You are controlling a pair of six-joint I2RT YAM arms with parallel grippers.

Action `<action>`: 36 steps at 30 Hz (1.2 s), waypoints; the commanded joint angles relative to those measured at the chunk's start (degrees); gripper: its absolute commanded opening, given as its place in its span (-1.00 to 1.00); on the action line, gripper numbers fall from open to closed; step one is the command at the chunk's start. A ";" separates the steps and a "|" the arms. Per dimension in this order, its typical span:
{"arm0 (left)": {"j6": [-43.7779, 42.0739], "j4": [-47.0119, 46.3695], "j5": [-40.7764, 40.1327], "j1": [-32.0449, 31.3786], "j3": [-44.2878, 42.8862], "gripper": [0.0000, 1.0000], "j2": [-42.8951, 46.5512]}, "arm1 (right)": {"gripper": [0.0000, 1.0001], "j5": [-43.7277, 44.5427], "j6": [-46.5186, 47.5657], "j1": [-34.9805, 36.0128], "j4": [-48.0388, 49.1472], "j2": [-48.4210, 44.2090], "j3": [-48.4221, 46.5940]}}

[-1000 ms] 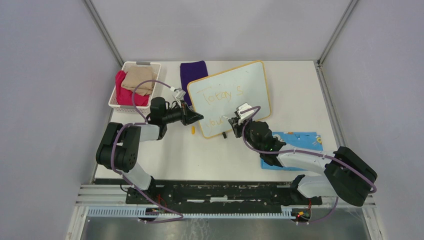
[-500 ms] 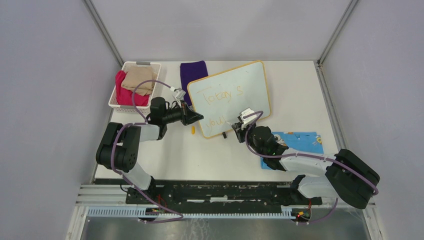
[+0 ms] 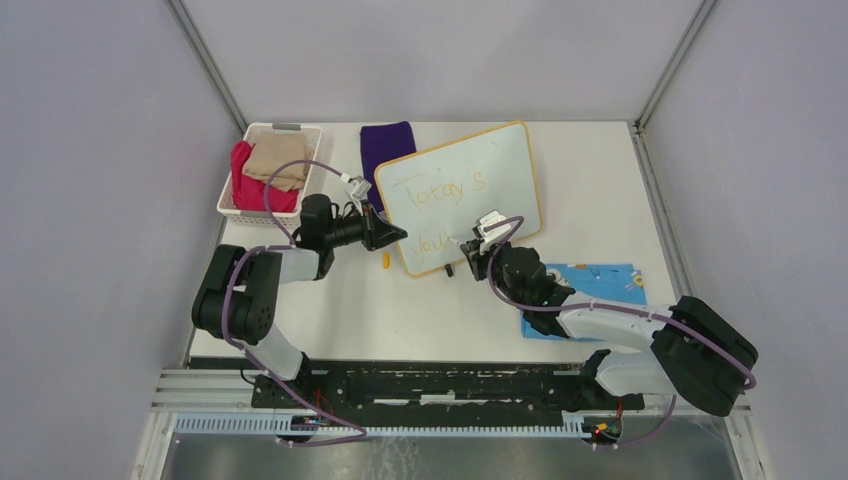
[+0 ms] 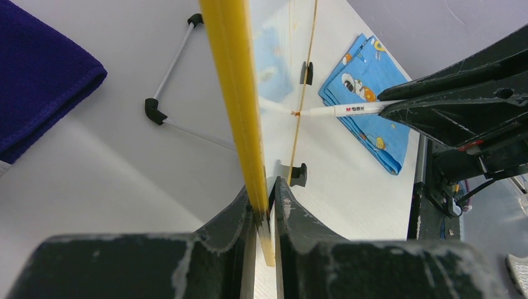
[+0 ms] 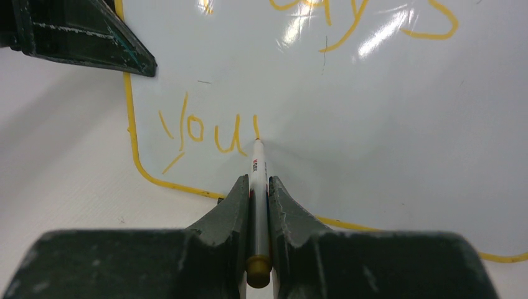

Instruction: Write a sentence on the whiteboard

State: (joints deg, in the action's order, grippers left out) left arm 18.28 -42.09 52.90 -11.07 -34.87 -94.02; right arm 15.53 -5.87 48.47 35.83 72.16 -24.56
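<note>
Top view – whiteboard: The whiteboard sits askew near the middle of the far edge of the surface.
Top view – left gripper: The left gripper is at the board's left edge. It has not shifted over the last second.
Top view – right gripper: The right gripper is over the board's near edge. It has moved slightly down and to the right along the lower line of writing since a second ago.
Top view – sentence: The sentence shows an upper word and a lower word that is now longer than before.
Left wrist view – grip: The left gripper is clenched on the yellow frame of the whiteboard, holding it steady.
Left wrist view – marker: The marker extends from the right gripper, its tip meeting the board face.
Left wrist view – surroundings: A blue printed cloth lies beyond the board and a purple cloth on the board's other side.
Right wrist view – grip: The right gripper is grasping the marker between both fingers.
Right wrist view – writing: On the whiteboard the lower line of the sentence reads "you". The tip rests at the foot of a fresh short stroke just right of the "u".
Right wrist view – meaning: Judged from this, the next letter of the second line has just been started. The rest of that line is not yet written.
</note>
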 commanded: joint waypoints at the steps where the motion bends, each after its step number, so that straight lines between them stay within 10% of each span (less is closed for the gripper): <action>1: -7.07 6.34 -5.78 -0.97 0.31 -0.96 -2.05 | -1.00 1.08 1.07 -0.57 1.37 1.03 -4.41; 36: -7.21 6.59 -5.93 -1.07 0.28 -0.97 -2.15 | -1.00 4.13 0.22 -4.22 -1.74 -10.24 -0.32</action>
State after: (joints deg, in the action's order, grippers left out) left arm 17.89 -41.85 52.90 -11.14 -35.00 -94.02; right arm 17.04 -5.17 44.80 33.69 64.55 -25.91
